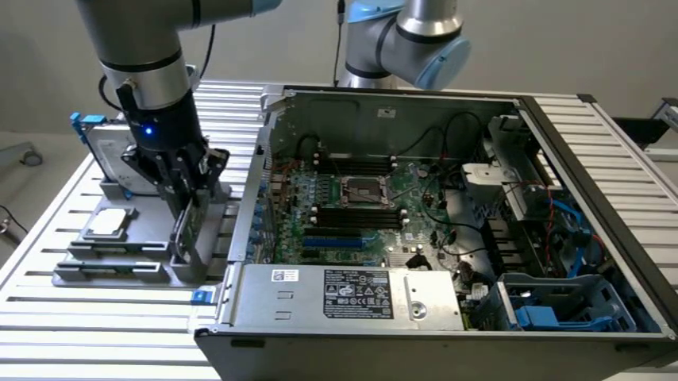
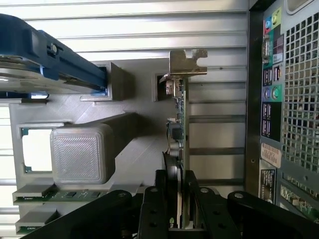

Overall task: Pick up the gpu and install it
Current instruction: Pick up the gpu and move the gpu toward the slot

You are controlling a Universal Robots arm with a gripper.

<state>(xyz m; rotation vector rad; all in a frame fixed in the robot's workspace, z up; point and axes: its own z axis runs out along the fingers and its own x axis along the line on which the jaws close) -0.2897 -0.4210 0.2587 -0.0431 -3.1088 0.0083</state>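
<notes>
Two black fingers (image 2: 153, 211) of the hand (image 2: 175, 214) stand only the card's thickness apart and flank the thin green circuit-board gpu (image 2: 181, 124), one on its black rounded cover and the other on the bare board face. They look pressed against it, though the contact line is dim, so we judge the card gripped rather than merely straddled.

The gpu stands upright on edge in a slot of the grey printed plastic holder (image 2: 129, 144). Its length runs away from the hand to the silver metal end bracket (image 2: 185, 62) at the far end.

We take the card to be light and stiff, but fragile. Its small soldered parts would not bear a pinch, and the smooth cover could slip in a weak grip. The flat faces near the middle of the free edge, where the fingers sit, seem to us the right hold. Any tilt would likely bind it in the slot.

Beyond it, the silver hard drive in a blue frame (image 2: 45, 64) stands in the same holder, apart from the card. Farther off, the holder rests on the slatted aluminium tabletop (image 1: 63, 317). It sits to the exterior view's left of the open black computer case (image 1: 350, 107), which is near the gpu but not touching it.
</notes>
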